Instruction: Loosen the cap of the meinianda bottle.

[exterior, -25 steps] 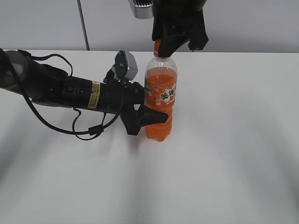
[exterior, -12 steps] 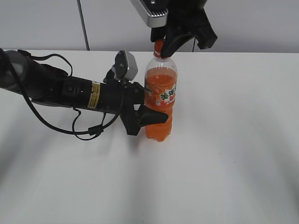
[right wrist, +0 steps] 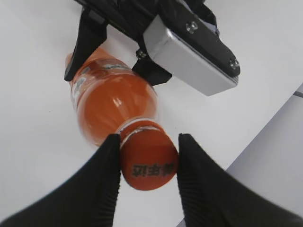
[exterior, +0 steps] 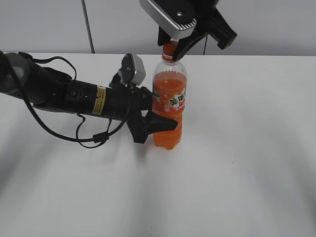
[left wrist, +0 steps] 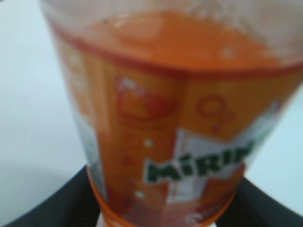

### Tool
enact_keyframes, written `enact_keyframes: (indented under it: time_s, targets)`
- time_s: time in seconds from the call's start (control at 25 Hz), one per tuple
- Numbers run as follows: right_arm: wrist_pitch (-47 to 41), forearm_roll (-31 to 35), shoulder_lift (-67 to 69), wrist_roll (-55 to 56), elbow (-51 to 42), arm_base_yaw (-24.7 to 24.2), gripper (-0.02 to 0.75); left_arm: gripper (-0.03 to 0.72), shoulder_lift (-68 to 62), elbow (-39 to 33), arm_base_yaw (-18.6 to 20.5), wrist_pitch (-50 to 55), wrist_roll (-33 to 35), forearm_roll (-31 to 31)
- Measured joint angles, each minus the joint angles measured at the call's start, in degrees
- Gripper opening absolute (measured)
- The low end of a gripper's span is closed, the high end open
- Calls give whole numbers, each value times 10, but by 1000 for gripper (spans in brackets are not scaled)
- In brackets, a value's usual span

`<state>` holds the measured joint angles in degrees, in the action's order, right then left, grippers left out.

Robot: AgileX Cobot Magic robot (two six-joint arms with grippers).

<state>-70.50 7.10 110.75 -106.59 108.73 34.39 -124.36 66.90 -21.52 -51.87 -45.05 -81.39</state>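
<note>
The meinianda bottle [exterior: 170,98] stands upright on the white table, full of orange liquid, with its label facing front. My left gripper [exterior: 159,123] is shut on its lower body from the left. In the left wrist view the bottle [left wrist: 170,118] fills the frame between the left gripper's [left wrist: 165,210] black fingers. The orange cap [exterior: 169,50] sits on the neck. My right gripper [exterior: 174,47] comes down from above and is shut on it. In the right wrist view the cap [right wrist: 148,165] lies between the right gripper's [right wrist: 147,139] ribbed fingers, with the bottle [right wrist: 113,104] below.
The white table [exterior: 237,158] spreads around the bottle, with a grey wall behind. The left arm [exterior: 74,96] and its cables lie low across the left of the table. Its silver wrist camera [right wrist: 189,52] shows beside the bottle in the right wrist view.
My right gripper has turned about the cap; its silver wrist camera has swung round to the right and forward. The bottle and the left gripper have not moved.
</note>
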Motion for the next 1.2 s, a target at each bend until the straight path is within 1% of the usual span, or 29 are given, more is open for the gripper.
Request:
enact_keyframes:
  time_s: [0.68,1.2]
  targets:
    - [-12,-1,-13,-15,-4,0,275,405,0,0,0,-11,-1,-14]
    - [-13,0,-16,-24,-4,0,274,405,2,0,-1,-7,-1,-13]
